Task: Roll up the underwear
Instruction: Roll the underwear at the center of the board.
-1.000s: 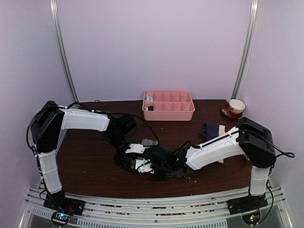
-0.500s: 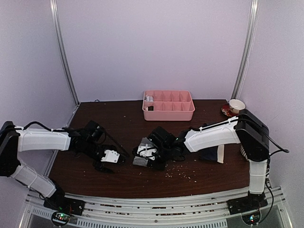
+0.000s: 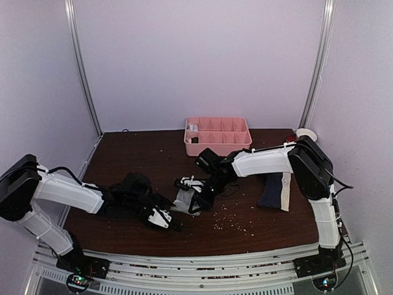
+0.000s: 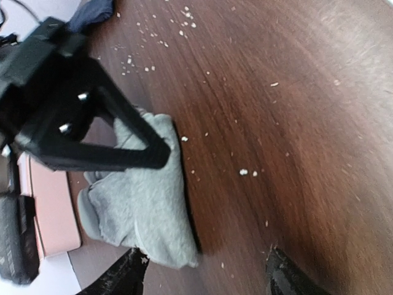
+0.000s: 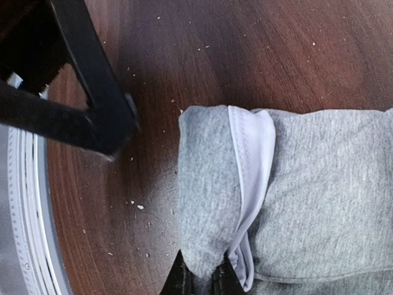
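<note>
Grey underwear [image 3: 183, 201], bundled, is seen in front of the pink tray [image 3: 218, 149]; its fold is pinched by the closed right gripper [image 5: 198, 279]. Left gripper [image 4: 206, 284] is spread wide, empty, front-left of tray. Navy underwear [image 3: 274, 190] is seen front-right.

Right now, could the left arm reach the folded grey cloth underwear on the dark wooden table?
Probably yes: the left gripper hangs open just beside the grey underwear, with nothing between them. The right gripper, pinching the cloth's other side, might crowd it.
</note>
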